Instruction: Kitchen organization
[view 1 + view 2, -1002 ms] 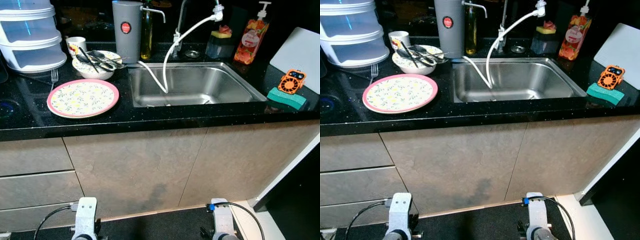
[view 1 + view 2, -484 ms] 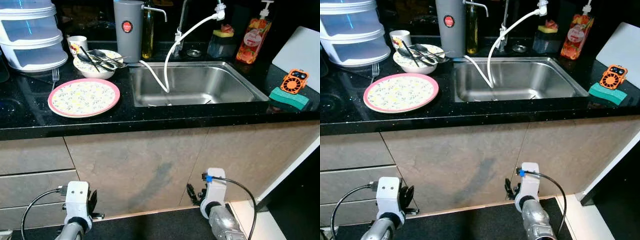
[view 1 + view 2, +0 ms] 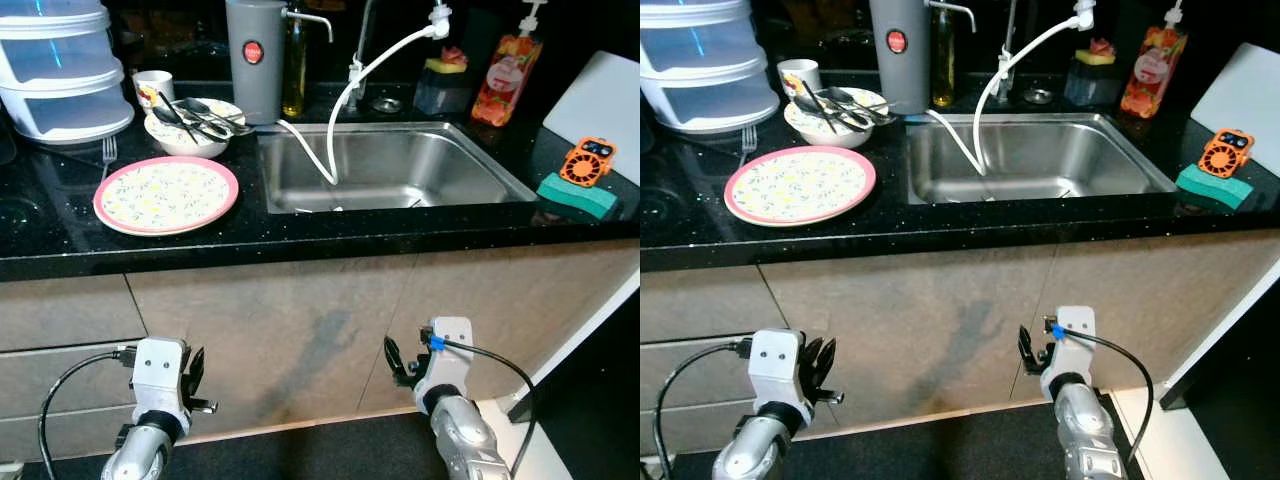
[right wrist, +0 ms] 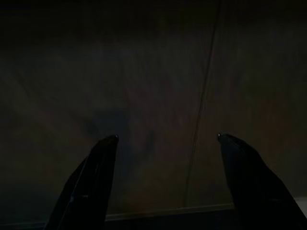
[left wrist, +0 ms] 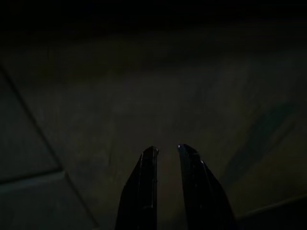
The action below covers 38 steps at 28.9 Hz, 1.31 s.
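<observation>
A pink-rimmed floral plate [image 3: 165, 195] lies on the black counter [image 3: 300, 235], left of the steel sink [image 3: 400, 170]. Behind it a white bowl [image 3: 190, 128] holds dirty cutlery, with a mug [image 3: 152, 90] beside it and a fork [image 3: 108, 152] on the counter. Both grippers hang low in front of the beige cabinet doors, well below the counter. My left gripper [image 3: 196, 375] faces a cabinet front, its fingers [image 5: 149, 158] nearly together around nothing. My right gripper [image 3: 395, 360] stands open and empty, its fingers [image 4: 103, 153] wide apart.
Stacked clear containers [image 3: 60, 70] stand at the back left. A grey jug [image 3: 253, 60], a white hose [image 3: 370, 70] and a soap bottle [image 3: 497, 75] line the back. A green sponge [image 3: 573, 195] with an orange gadget [image 3: 586, 162] sits right of the sink. Drawer fronts [image 3: 70, 320] fill the lower left.
Both arms have lifted from the bottom edge, so the wrists and black fingers now show in front of the cabinet. Nothing on the counter has moved.
</observation>
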Tool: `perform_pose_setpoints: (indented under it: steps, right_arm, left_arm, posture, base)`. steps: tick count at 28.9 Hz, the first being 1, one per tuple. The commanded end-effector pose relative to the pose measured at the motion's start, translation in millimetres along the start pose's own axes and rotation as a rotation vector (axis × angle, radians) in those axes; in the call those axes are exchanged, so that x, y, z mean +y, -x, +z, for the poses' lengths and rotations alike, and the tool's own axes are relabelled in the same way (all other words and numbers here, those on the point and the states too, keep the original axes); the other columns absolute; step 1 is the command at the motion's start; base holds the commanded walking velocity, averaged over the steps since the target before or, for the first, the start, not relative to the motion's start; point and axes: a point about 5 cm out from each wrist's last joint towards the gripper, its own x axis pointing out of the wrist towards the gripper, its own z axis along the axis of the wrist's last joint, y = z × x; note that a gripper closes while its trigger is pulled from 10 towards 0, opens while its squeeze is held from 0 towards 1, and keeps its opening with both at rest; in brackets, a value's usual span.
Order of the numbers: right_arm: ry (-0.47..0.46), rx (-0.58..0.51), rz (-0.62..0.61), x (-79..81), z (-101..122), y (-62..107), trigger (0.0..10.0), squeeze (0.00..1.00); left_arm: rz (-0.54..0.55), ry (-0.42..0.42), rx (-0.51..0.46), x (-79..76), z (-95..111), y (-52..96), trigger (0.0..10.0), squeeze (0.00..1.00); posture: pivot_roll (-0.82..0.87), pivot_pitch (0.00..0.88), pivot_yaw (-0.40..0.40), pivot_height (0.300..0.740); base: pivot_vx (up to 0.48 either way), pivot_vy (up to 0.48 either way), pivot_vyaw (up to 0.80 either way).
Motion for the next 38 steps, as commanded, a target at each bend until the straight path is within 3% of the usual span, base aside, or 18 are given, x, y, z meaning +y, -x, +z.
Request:
perform_pose_setpoints:
  steps: [1,5,7,8,10,14,15,16,22,30,34,38]
  right_arm:
    - [-0.004,-0.044,0.006,2.6,11,0.5,10.0,0.00]
    - [-0.029,-0.131,0.000,4.8,31,-4.4,10.0,0.00]
    - [-0.084,-0.251,0.001,8.9,62,-8.6,10.0,0.00]
    - [-0.084,-0.251,0.001,8.9,62,-8.6,10.0,0.00]
    - [-0.103,-0.327,0.018,12.9,84,-11.8,10.0,0.00]
    - [-0.112,-0.364,0.031,15.7,98,-13.9,10.0,0.00]
    - [-0.112,-0.402,0.051,19.4,115,-17.4,10.0,0.00]
    - [-0.112,-0.402,0.051,19.4,115,-17.4,10.0,0.00]
    - [-0.089,-0.478,0.127,33.0,153,-25.4,10.0,0.00]
    - [-0.060,-0.502,0.166,38.6,166,-27.7,10.0,0.00]
    - [-0.046,-0.508,0.147,33.7,174,-29.6,10.0,0.00]
    - [-0.040,-0.518,0.133,27.9,180,-30.5,10.0,0.00]
  left_arm:
    - [-0.018,-0.003,-0.024,-2.9,10,-0.1,10.0,0.00]
    - [-0.040,-0.004,-0.092,-6.6,28,-5.9,10.0,0.00]
    - [-0.061,-0.017,-0.171,-11.3,53,-11.4,10.0,0.00]
    - [-0.061,-0.017,-0.171,-11.3,53,-11.4,10.0,0.00]
    - [-0.057,-0.011,-0.219,-12.2,69,-16.2,10.0,0.00]
    - [-0.052,-0.007,-0.252,-12.5,80,-19.5,10.0,0.00]
    - [-0.052,-0.010,-0.304,-12.8,99,-24.7,10.0,0.00]
    - [-0.052,-0.010,-0.304,-12.8,99,-24.7,10.0,0.00]
    - [-0.026,-0.069,-0.431,-6.8,148,-37.2,10.0,0.00]
    - [0.048,-0.109,-0.478,8.3,169,-42.5,10.0,0.00]
    - [0.166,-0.113,-0.473,32.2,180,-42.3,10.0,0.00]
    - [0.201,-0.102,-0.478,42.6,186,-41.1,10.0,0.00]
  posture:
    - [-0.01,0.104,-0.032,0.740]
    - [-0.01,0.104,-0.032,0.740]
    - [-0.01,0.108,-0.030,0.740]
    - [-0.01,0.108,-0.030,0.740]
    - [-0.01,0.109,-0.029,0.740]
    - [-0.01,0.109,-0.028,0.740]
    - [0.00,0.110,-0.028,0.740]
    - [0.00,0.110,-0.028,0.740]
    - [0.00,0.110,-0.027,0.740]
    - [0.00,0.108,-0.026,0.740]
    - [0.01,0.104,-0.029,0.740]
    - [0.01,0.105,-0.030,0.740]
  base:
    - [0.000,0.000,0.00]
    - [0.000,0.000,0.00]
    - [0.000,0.000,0.00]
    - [0.000,0.000,0.00]
    - [0.000,0.000,0.00]
    - [0.000,0.000,0.00]
    - [0.000,0.000,0.00]
    - [0.000,0.000,0.00]
    - [0.000,0.000,0.00]
    - [0.000,0.000,0.00]
    - [0.000,0.000,0.00]
    - [0.000,0.000,0.00]
